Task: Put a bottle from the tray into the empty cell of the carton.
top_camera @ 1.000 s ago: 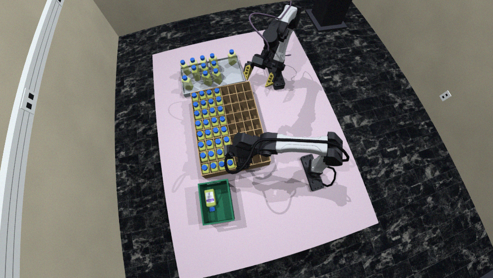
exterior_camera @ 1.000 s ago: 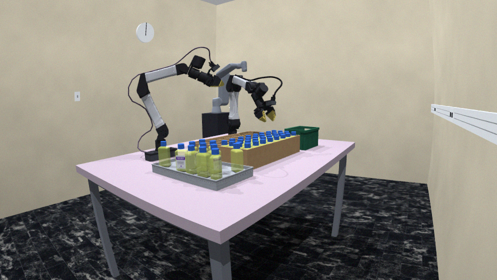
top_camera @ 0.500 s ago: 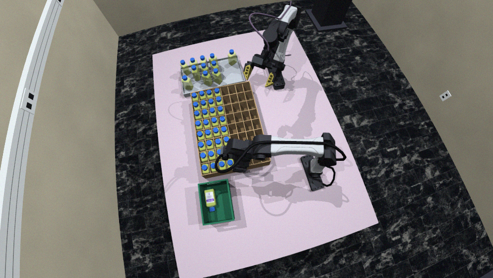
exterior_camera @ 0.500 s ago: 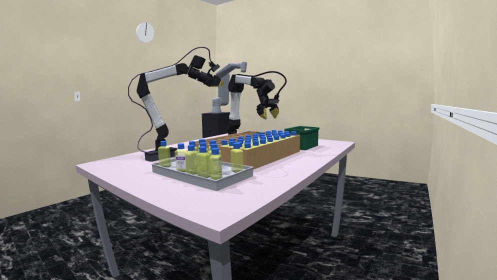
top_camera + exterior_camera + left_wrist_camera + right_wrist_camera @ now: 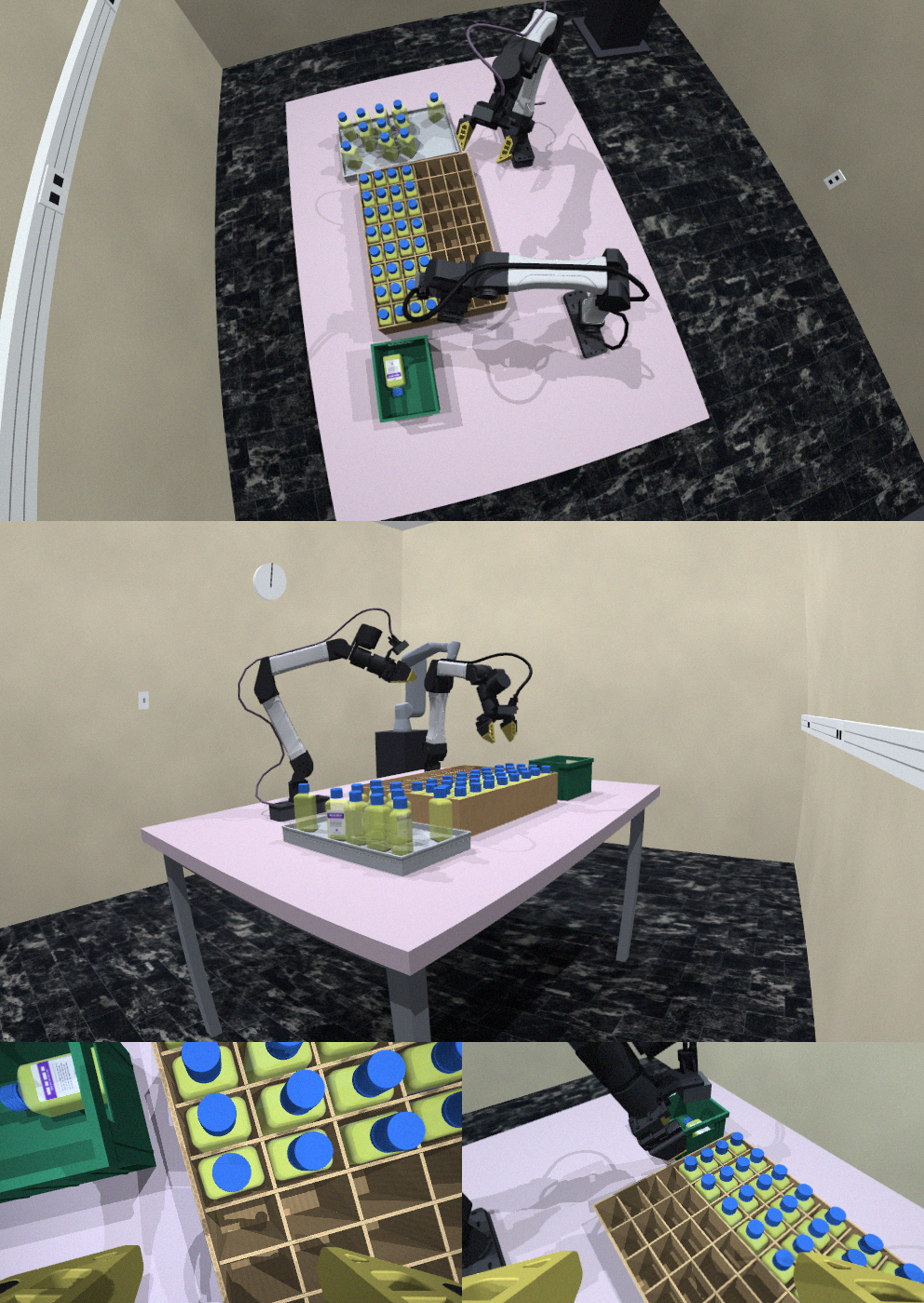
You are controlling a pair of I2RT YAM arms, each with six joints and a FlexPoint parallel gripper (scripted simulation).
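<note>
The carton [image 5: 495, 305] [image 5: 510, 799] [image 5: 181, 1126] is divided into cells. Blue-capped bottles fill four cells of each row that shows fully, with no gap among them; the top view has one row's fourth cell under the left arm. The cells on the arm-base side are bottle-free. The grey tray [image 5: 440, 143] [image 5: 342, 854] holds several upright yellow-green bottles, one standing apart [image 5: 434, 106] [image 5: 305, 808]. My left gripper [image 5: 501, 740] [image 5: 231, 1256] is open and empty above the carton's bin-side end. My right gripper [image 5: 482, 153] [image 5: 403, 678] [image 5: 688, 1262] is open and empty, raised beside the carton's tray-side end.
A green bin [image 5: 423, 388] [image 5: 574, 782] [image 5: 116, 1145] [image 5: 709, 1140] stands close beyond the carton's other end. A labelled bottle [image 5: 394, 368] [image 5: 51, 1084] lies inside it. The left arm reaches across the carton.
</note>
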